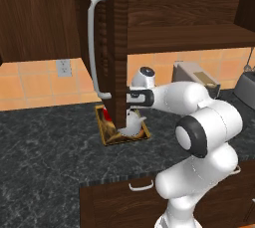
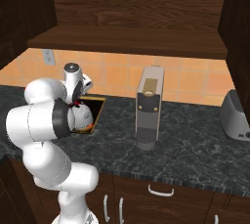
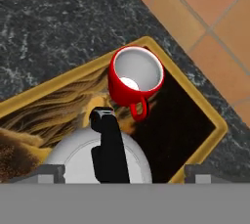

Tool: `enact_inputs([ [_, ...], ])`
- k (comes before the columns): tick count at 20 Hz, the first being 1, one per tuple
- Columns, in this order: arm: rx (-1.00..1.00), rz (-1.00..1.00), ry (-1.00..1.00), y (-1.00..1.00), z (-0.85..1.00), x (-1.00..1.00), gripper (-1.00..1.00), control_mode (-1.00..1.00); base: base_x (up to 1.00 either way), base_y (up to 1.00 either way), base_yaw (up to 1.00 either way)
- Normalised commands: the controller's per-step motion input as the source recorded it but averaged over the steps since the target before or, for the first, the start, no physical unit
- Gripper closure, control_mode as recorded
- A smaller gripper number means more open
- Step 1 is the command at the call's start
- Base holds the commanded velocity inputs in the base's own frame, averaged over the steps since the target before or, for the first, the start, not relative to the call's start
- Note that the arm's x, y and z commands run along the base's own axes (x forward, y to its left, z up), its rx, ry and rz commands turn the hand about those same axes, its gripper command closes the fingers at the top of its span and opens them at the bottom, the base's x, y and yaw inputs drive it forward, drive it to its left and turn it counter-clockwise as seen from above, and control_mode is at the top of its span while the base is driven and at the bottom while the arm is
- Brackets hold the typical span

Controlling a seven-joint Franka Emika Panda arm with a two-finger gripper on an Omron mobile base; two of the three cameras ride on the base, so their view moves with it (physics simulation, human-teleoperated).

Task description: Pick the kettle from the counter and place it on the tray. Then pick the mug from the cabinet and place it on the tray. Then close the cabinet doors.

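The red mug (image 3: 135, 74) stands upright on the tray (image 3: 215, 125), white inside, its handle pointing toward the kettle. Right beside it on the tray sits the white-grey kettle (image 3: 73, 162) with its black handle on top. My gripper (image 3: 125, 175) hovers above both, open, its fingertips (image 3: 46, 174) spread wide and holding nothing. From the base, the kettle (image 1: 133, 125) rests on the tray (image 1: 107, 140) on the dark counter (image 1: 50, 152), partly behind the open cabinet door (image 1: 117, 48). From the right I see the kettle (image 2: 80, 118) and tray (image 2: 100, 100) behind my arm.
The open door's grey bar handle (image 1: 92, 48) hangs just left of my hand. The cabinet shelf (image 2: 127, 39) is overhead. A boxy coffee machine (image 2: 149, 113) stands right of the tray, with a toaster (image 2: 237, 115) at the far right. Drawers (image 1: 142, 187) sit below the counter edge.
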Motion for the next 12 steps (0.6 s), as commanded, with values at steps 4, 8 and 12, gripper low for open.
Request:
enact_inputs([
  [4, 0.00, 0.00, -0.19, 0.00, 0.25, -0.52, -1.00, -1.00, 0.00, 0.00, 0.00],
  [8, 0.00, -0.06, -0.13, 0.00, 0.14, -0.90, -1.00, -1.00, 0.00, 0.00, 0.00],
  [12, 0.00, -0.06, -0.01, -0.23, 0.55, -0.58, -1.00, -1.00, 0.00, 0.00, 0.00],
])
